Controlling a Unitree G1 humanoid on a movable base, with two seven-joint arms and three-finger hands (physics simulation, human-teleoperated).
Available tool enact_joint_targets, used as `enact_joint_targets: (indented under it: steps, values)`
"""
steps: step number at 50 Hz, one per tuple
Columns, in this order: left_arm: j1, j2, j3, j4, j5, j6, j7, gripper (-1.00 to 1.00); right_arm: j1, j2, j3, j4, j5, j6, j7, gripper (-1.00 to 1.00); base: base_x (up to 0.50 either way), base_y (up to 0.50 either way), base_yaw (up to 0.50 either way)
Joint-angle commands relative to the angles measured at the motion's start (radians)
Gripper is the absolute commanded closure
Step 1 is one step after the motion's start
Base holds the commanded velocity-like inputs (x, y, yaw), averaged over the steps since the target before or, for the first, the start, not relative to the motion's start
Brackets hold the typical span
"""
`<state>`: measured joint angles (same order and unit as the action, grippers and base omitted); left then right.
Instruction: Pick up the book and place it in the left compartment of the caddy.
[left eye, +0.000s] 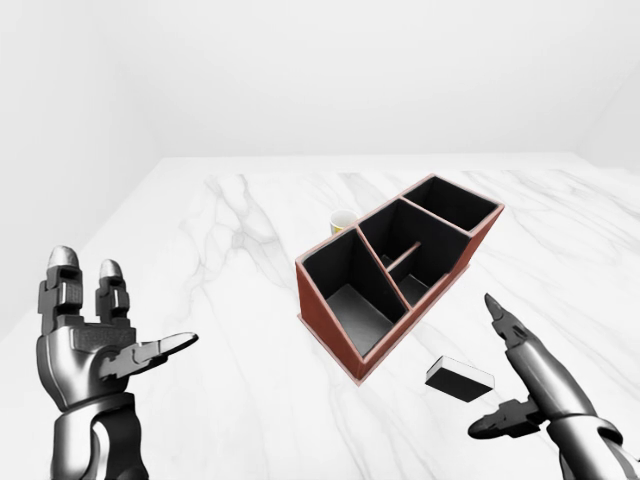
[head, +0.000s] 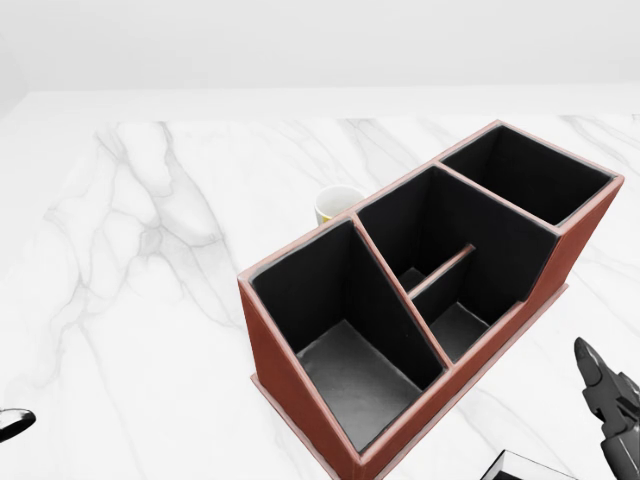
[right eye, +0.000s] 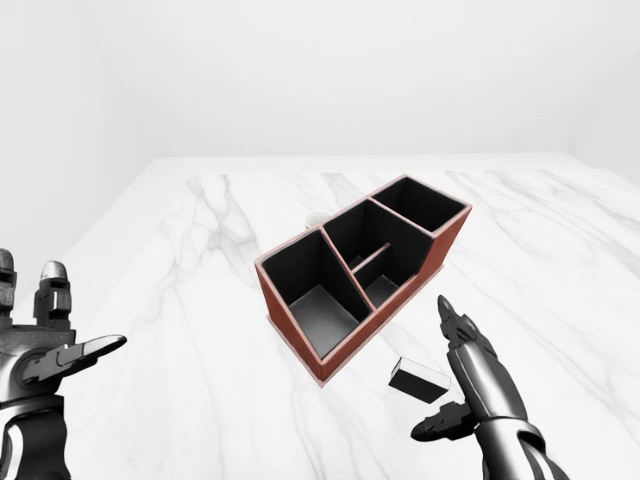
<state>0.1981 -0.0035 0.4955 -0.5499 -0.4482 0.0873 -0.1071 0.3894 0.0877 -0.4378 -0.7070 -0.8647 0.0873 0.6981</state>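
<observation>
The book, a small dark block with pale page edges, stands upright on the marble just right of and below the caddy in the left-eye view. The caddy is red-brown outside and black inside, set at a slant; its left compartment holds nothing. My right hand is open beside the book's right end, index finger stretched, thumb low, apart from the book. At the view's lower left my left hand is raised, open and holding nothing. The head view shows only a corner of the book.
A small cream cup stands right behind the caddy's left compartment, partly hidden by its wall. The white marble tabletop spreads wide to the left and above the caddy. Plain white walls surround it.
</observation>
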Motion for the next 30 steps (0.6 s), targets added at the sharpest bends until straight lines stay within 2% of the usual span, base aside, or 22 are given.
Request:
enact_joint_targets:
  steps: [1,15,30]
  values:
    - [0.002,0.000,-0.010,0.008,0.006,0.000,0.000,-1.00,-0.013,-0.023,-0.027,0.112,-0.025,0.000,0.000,-1.00,0.00,0.00,0.00]
    - [0.005,-0.004,-0.014,0.001,0.011,0.000,0.000,-1.00,-0.026,-0.064,-0.036,0.236,-0.014,0.000,0.000,-1.00,0.00,0.00,0.00]
    - [-0.004,-0.002,-0.033,0.012,0.018,0.000,0.004,-1.00,-0.059,-0.104,-0.060,0.246,-0.059,0.000,0.000,-1.00,0.00,0.00,0.00]
